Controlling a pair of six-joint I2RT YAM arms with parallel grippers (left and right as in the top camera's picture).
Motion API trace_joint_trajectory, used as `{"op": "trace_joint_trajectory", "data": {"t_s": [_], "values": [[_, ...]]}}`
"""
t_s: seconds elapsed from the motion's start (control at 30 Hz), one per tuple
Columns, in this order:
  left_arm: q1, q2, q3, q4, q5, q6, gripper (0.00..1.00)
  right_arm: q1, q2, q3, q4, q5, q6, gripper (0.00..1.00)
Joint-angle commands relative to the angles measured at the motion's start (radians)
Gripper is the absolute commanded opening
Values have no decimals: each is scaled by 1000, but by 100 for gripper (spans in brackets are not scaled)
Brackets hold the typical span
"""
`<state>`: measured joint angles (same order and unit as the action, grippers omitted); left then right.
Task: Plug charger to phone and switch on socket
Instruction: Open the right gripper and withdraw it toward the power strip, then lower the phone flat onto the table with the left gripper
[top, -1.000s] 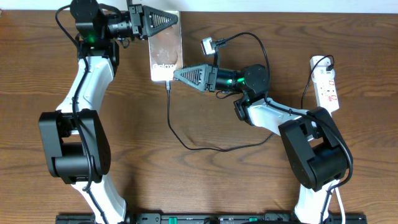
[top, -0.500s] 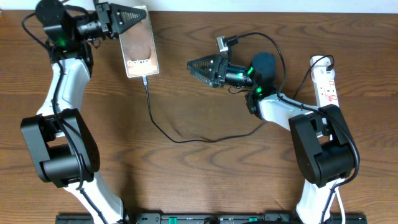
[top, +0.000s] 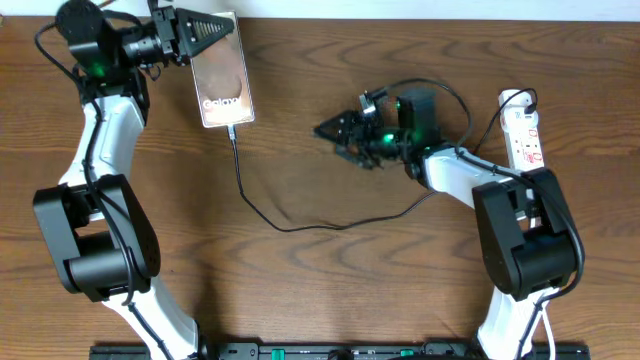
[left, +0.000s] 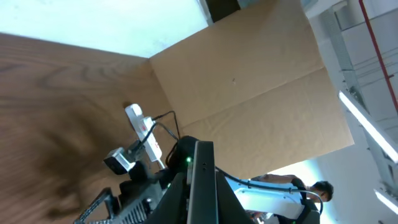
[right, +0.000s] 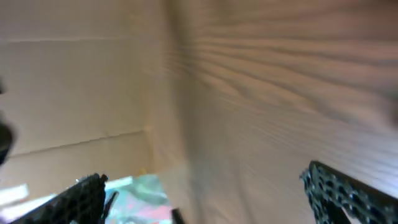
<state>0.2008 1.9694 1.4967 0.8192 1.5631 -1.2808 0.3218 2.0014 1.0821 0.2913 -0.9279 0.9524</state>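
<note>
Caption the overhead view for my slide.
Left gripper grips the silver flat smartphone, thin black cable plugged in; right gripper open.

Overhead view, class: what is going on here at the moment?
The left tool is closed on the top end of the phone, which is screen-down at the far left. The charger runs to the phone's lower edge and appears plugged in. The right tool is open and empty, between the phone and the socket, touching neither.
</note>
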Motion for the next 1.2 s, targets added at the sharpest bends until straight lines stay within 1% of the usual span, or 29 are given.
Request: {"op": "trace_joint_trajectory", "data": {"t_s": [0.0, 0.13, 0.23, 0.4, 0.5, 0.67, 0.87, 0.97, 1.07, 1.17], "values": [[1, -8, -47, -5, 6, 31, 7, -21, -86, 11, -180, 158, -211, 99], [0, -8, -92, -6, -11, 52, 7, -33, -149, 16, -322, 252, -262, 99], [-2, -8, -130, -6, -12, 77, 7, -39, -196, 16, -330, 238, -246, 99], [-3, -7, -210, -19, -41, 133, 7, -42, -326, 16, -330, 248, -213, 99], [-3, -6, -251, -67, -69, 190, 7, -40, -387, 16, -373, 304, -219, 99], [-3, -5, -302, -260, -135, 336, 7, -39, -469, 16, -525, 444, -274, 99], [-12, -5, -315, -591, -246, 560, 8, -39, -504, 16, -674, 569, -312, 99], [-27, -5, -315, -740, -325, 663, 7, -39, -503, 16, -711, 583, -323, 99], [-49, -5, -315, -881, -435, 754, 7, -39, -503, 16, -720, 582, -326, 99], [-77, -5, -315, -986, -536, 838, 7, -39, -503, 16, -719, 586, -333, 99]]}}
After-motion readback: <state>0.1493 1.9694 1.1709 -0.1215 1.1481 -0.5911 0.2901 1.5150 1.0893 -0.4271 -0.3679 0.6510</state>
